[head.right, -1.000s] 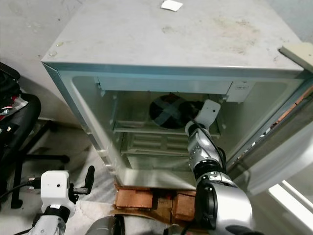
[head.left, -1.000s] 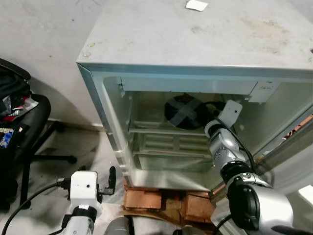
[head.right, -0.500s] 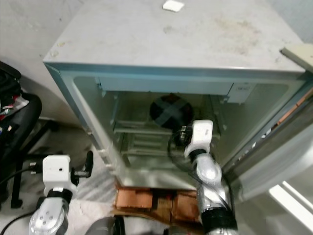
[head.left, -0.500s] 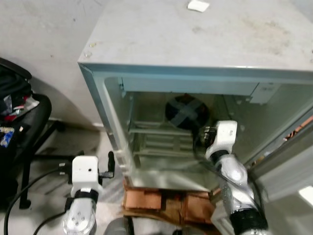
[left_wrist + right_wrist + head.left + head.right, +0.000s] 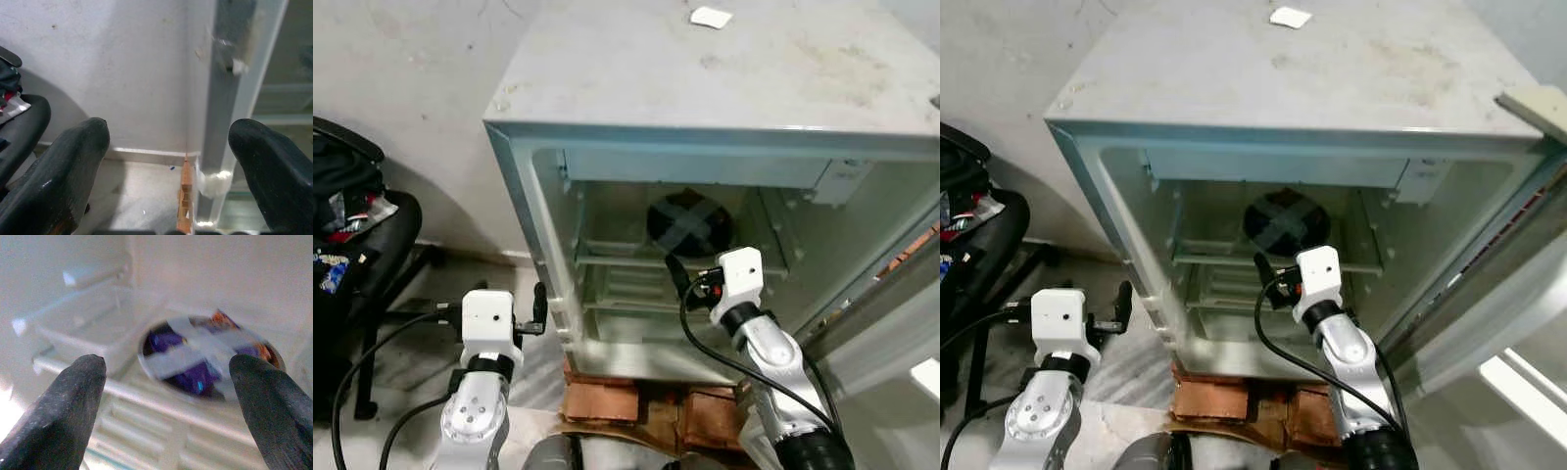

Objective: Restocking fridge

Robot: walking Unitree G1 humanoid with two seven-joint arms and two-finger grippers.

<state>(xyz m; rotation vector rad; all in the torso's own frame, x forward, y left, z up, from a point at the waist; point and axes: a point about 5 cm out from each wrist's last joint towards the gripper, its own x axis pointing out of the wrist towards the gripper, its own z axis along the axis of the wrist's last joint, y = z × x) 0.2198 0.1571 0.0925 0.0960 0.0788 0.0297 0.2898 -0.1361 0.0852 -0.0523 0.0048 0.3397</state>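
A black office chair (image 5: pixel 372 245) stands at the far left beside the wall. The left gripper (image 5: pixel 168 161) hangs low outside the fridge's left edge, its two fingers spread wide with nothing between them.

The fridge (image 5: pixel 724 88) is a small grey-white cabinet with its door swung open to the right, resting on reddish bricks (image 5: pixel 636 401). One scrap of white paper (image 5: pixel 710 17) lies on its scuffed top. Inside are two shelves and one clear tray (image 5: pixel 93 323). One round dark container (image 5: pixel 688 220), crossed with pale tape, sits on the upper shelf against the back wall; purple and orange packets show inside it.

The right gripper (image 5: pixel 166 377) is open and empty, pointing at that container. A second ago it reached deep beside the container; now it has drawn back to the fridge's front opening.
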